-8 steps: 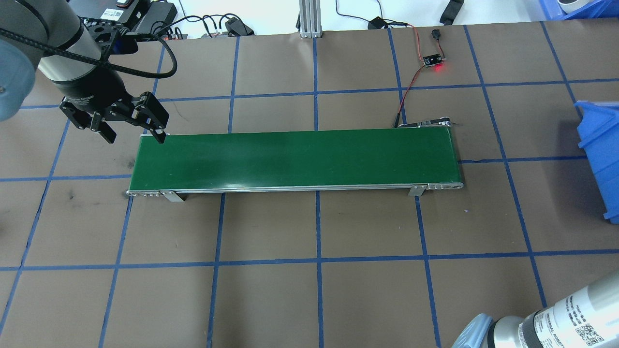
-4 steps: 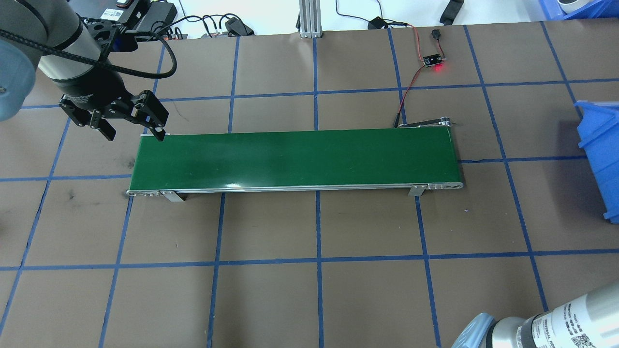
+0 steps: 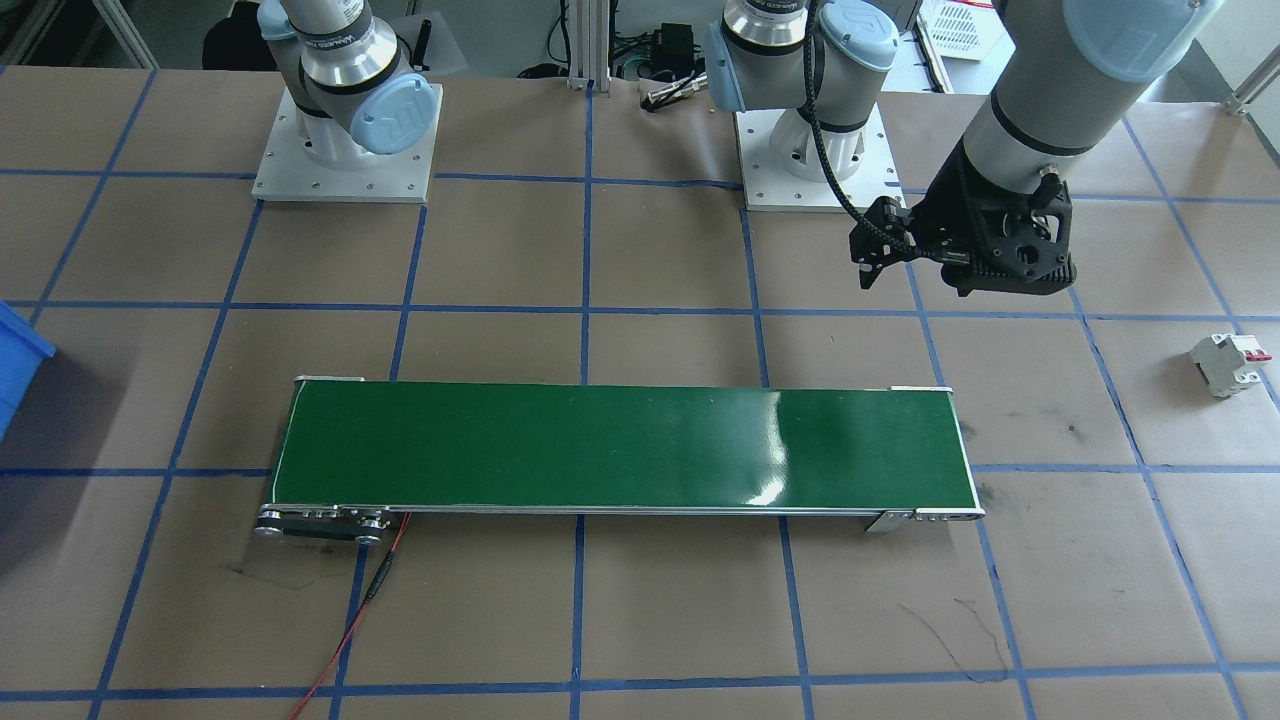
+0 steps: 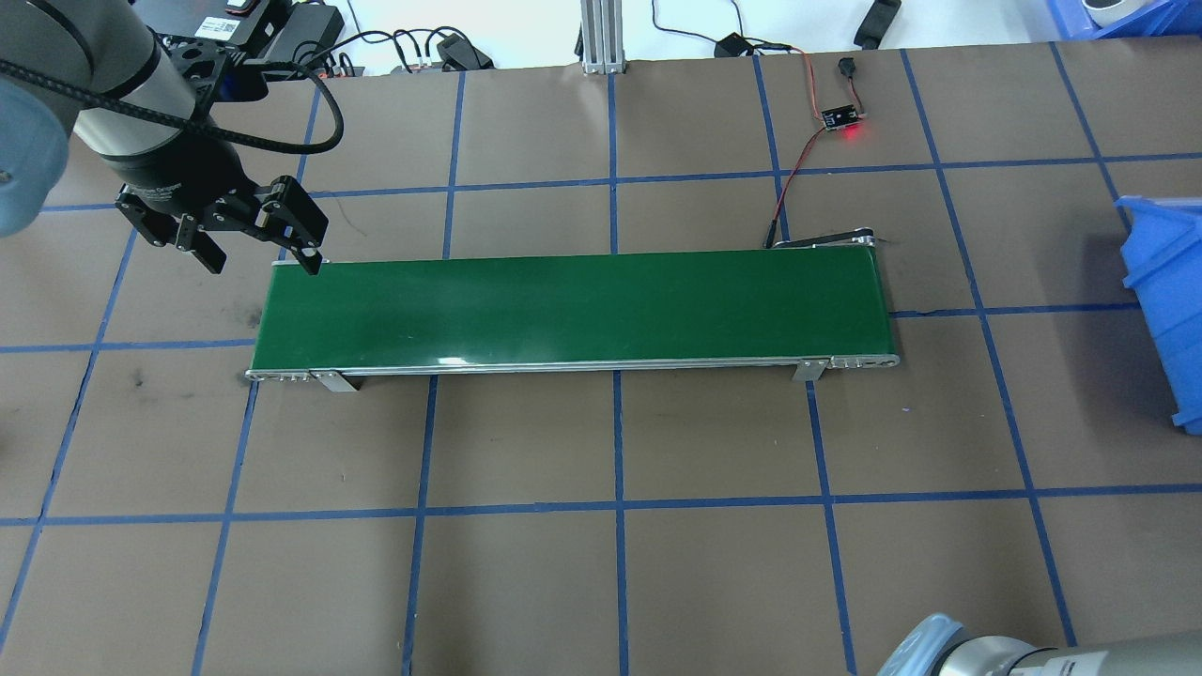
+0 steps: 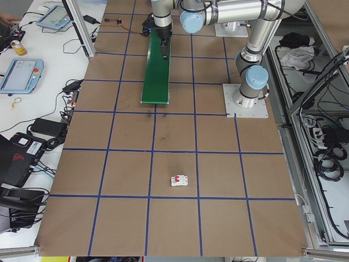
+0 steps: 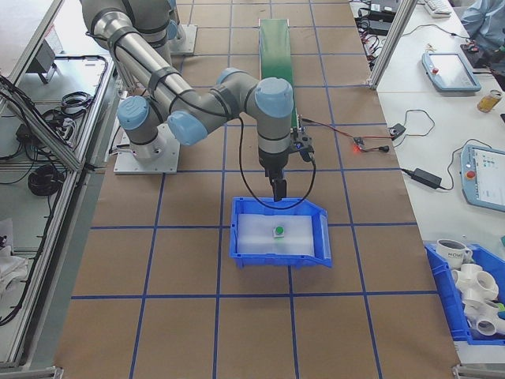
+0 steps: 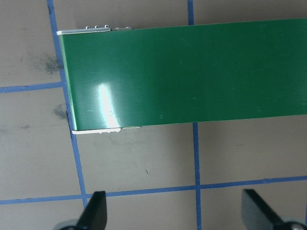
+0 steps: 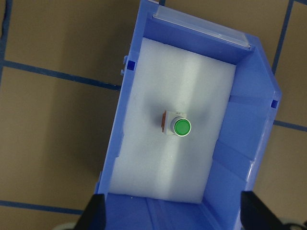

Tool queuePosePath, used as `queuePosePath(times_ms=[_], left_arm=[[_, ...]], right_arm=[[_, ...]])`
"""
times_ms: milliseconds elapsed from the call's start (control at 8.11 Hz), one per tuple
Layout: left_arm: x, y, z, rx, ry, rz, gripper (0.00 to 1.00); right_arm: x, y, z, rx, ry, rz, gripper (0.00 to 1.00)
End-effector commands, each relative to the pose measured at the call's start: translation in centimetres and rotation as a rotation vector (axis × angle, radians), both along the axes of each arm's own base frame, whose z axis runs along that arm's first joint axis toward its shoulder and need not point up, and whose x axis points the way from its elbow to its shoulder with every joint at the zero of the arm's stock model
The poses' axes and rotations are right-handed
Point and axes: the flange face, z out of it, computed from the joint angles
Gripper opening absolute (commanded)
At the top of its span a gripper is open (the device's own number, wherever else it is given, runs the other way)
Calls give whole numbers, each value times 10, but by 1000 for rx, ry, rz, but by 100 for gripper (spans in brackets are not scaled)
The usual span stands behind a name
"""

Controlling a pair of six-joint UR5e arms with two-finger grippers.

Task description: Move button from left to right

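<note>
The button [image 8: 181,127] sits upright on the white foam pad [image 8: 177,158] inside the blue bin [image 8: 240,143], near the middle of the pad, its green cap facing up. In the right side view the button [image 6: 278,231] is a small green dot in the bin [image 6: 316,245], which stands on the brown tabletop [image 4: 657,563] past the belt's right end. The right end effector [image 8: 175,211] hangs above the bin, apart from the button; its two fingertips [image 8: 96,211] are spread wide at the lower corners of the wrist view, and nothing is held between them. The right side view shows it [image 6: 278,189] pointing down just over the bin's far rim. The left end effector [image 4: 258,249] hovers beside the left end of the green conveyor belt [image 4: 573,305], on its far side in the overhead view, with one finger [image 4: 305,249] over the belt's corner. Its fingers are also spread wide and empty, as the left wrist view shows, with the belt [image 7: 192,72] and blue grid tape [image 7: 144,194] below. In the front view it [image 3: 905,250] is well above the tabletop. A white circuit breaker [image 3: 1228,362] with a red lever lies well to the left of the belt. A small board [image 4: 840,117] with a red light and red wires lies beyond the belt.
</note>
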Motion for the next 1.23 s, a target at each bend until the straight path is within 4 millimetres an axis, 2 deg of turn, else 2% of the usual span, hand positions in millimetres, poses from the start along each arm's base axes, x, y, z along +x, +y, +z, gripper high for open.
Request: queuePosePath(times_ms=[0,247,493,616,740,863,986,1110], left_arm=[[0,0,1,-3,-1,-1,100],[0,0,1,-3,-1,-1,100],[0,0,1,-3,-1,-1,100],[0,0,0,-2,-1,1,100],[0,0,0,0,-4,1,100],[1,-1,3,-5,-6,0,100],[1,0,6,-12,-7,0,100],[1,0,6,-13,-9,0,100]], right_arm=[[147,-6,75,-54,5,-53,100],[271,-16,109,-65,-26,-2,100],[390,-13,109,-81,-83,-75,100],[447,-6,105,-84,-101,-71,100],[477,-2,98,-74,-115,-88,100],[495,-6,87,-44,-182,-76,100],[501,-14,72,-16,-233,-79,100],[498,-16,70,-31,-198,-77,100]])
